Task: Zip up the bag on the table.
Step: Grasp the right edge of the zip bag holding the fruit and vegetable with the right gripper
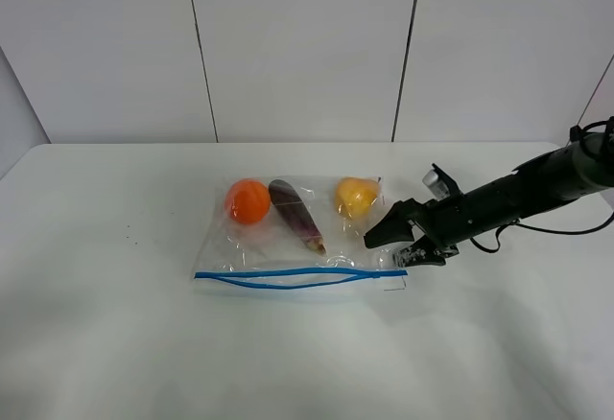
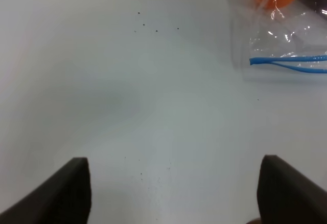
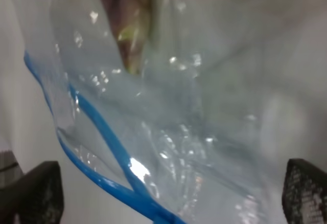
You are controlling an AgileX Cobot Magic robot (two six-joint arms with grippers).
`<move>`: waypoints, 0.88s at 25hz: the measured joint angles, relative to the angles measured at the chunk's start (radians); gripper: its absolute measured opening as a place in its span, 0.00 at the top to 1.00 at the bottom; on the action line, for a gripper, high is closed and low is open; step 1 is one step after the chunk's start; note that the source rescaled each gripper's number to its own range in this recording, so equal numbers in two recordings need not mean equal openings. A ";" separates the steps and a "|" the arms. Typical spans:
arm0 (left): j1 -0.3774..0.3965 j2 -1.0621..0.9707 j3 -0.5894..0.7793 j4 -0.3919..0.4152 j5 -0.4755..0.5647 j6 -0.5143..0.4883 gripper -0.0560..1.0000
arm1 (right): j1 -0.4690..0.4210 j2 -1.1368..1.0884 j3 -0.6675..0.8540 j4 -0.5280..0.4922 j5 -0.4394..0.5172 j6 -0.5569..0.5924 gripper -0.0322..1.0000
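Presently the right end effector [image 1: 389,248] gapes wide around a corner of the bag [image 1: 288,247]; the left end effector [image 2: 173,158], also wide, hovers above the counter [image 2: 127,106].

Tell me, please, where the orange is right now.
In the high view, the orange sits inside the bag at its far left corner, just left of the eggplant.
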 joint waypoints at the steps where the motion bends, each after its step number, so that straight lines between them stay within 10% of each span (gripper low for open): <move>1: 0.000 0.000 0.000 0.000 0.000 0.000 0.00 | 0.006 0.003 0.000 0.000 0.001 -0.006 0.07; 10: 0.000 0.000 0.000 0.000 0.000 0.000 0.00 | 0.015 0.005 0.000 -0.017 -0.003 -0.006 0.35; 22: 0.000 0.000 0.000 0.000 0.000 0.000 0.00 | 0.015 0.005 0.000 -0.023 -0.004 -0.005 0.97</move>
